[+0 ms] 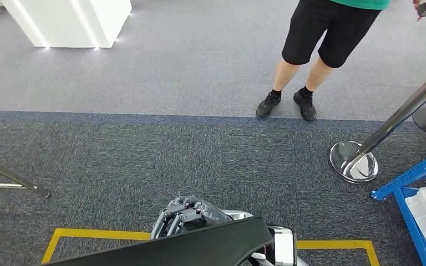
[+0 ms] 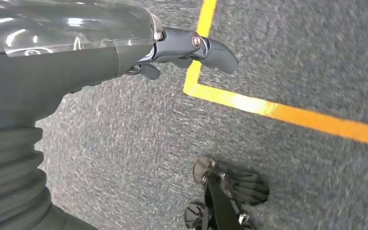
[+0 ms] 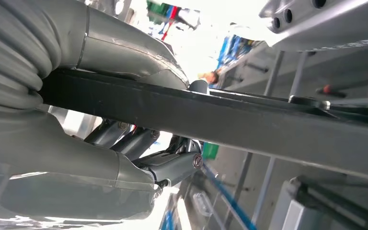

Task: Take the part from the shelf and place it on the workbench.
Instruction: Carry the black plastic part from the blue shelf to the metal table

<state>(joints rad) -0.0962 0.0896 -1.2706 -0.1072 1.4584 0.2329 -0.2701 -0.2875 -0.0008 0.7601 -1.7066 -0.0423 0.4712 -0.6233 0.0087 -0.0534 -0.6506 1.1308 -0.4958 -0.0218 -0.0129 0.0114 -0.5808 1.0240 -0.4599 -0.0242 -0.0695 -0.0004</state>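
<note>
No readable text, label, brand, number or sign is showing on anything in these views.

part (image 1: 188,248) — cut by bottom edge | person (image 1: 321,39) — upper body cropped

A black part (image 1: 188,246) crosses dark grey fingers (image 1: 186,213) above yellow floor tape (image 1: 89,234) on speckled dark grey carpet (image 1: 144,160), with a person's black shorts (image 1: 324,30) at one o'clock and a blue rack (image 1: 407,180) at three o'clock.
</note>
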